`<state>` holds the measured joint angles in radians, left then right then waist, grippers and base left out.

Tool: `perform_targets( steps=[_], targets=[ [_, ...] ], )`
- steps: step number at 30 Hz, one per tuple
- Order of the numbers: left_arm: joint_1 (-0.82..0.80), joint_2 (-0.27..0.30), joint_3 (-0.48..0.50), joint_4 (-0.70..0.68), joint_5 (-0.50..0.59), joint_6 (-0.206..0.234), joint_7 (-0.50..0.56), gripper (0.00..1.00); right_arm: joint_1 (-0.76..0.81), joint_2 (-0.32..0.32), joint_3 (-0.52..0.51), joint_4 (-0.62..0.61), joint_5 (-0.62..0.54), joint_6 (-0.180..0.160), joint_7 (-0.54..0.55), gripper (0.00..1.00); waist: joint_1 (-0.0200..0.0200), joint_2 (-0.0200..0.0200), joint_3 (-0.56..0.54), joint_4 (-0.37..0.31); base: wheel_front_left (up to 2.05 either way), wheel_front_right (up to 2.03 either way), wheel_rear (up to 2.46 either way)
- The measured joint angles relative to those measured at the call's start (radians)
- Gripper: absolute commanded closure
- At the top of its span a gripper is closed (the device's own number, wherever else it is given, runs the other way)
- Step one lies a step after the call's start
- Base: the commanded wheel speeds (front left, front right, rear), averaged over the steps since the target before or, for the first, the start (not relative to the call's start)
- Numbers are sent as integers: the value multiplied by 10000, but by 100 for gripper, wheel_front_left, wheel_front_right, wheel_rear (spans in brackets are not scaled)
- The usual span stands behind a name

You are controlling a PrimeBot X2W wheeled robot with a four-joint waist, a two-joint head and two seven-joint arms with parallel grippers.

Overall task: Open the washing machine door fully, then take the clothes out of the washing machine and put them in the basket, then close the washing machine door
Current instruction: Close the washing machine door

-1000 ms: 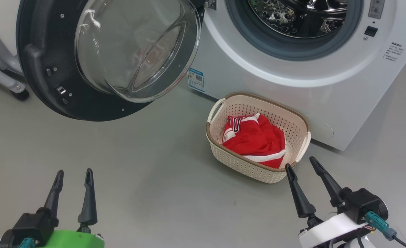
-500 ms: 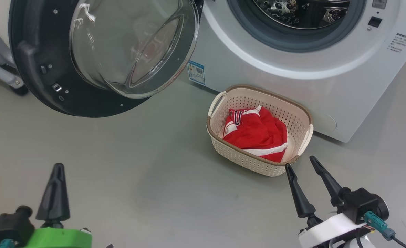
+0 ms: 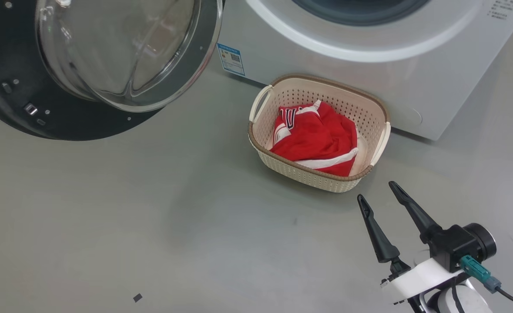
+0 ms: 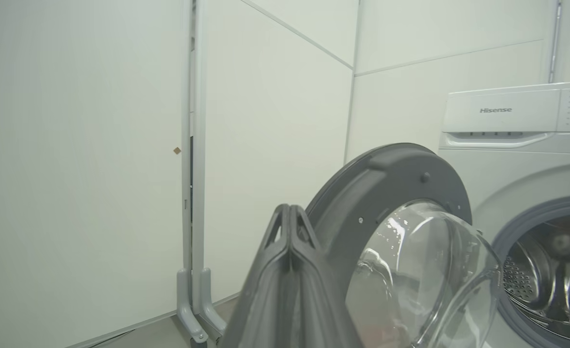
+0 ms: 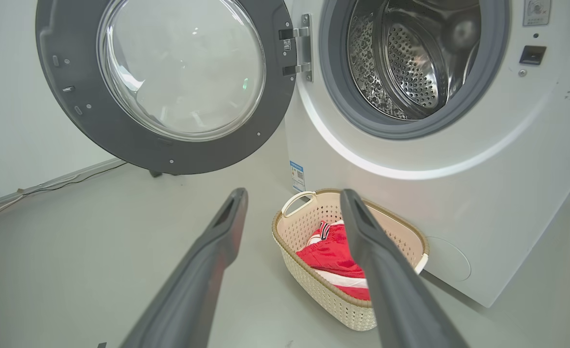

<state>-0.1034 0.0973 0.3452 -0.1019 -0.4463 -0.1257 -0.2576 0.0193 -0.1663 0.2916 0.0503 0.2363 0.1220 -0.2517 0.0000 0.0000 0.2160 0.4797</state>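
Clothes [image 3: 315,137] lie in the basket [image 3: 321,176], centre; the washing machine door [image 3: 121,52], open upper left, looks rigid and heavy, so push its outer rim. Left pincer [image 4: 290,217] closed empty, right pincer [image 3: 376,190] spread.

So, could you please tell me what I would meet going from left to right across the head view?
washing machine door → blue label → basket holding the clothes → right gripper
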Motion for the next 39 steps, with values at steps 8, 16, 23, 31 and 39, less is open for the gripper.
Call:
perform_targets(
  steps=[8,16,23,31,39],
  targets=[
    [-1617,740,1912,531,-2153,0,-4,100,-569,-270,59,-253,-174,0,130,0,0,0,818,-456,0,0,0],
    [-3545,1206,3283,2362,-5465,67,1080,100,-977,-424,107,-278,-186,0,176,0,0,0,1530,-1092,0,0,0],
    [-5256,1766,4148,3881,-7877,719,2596,100,-1205,-518,107,-278,-186,0,176,0,0,0,1891,-1473,0,0,0],
    [-6497,2529,4964,5590,-9194,2086,3958,100,-1351,-533,105,-228,-186,0,176,0,1,0,2159,-1744,0,0,0],
    [-6619,3605,5545,6951,-9430,2441,4529,100,-1518,-527,224,-182,-184,0,174,0,0,0,2290,-1951,0,0,0]
  ],
)
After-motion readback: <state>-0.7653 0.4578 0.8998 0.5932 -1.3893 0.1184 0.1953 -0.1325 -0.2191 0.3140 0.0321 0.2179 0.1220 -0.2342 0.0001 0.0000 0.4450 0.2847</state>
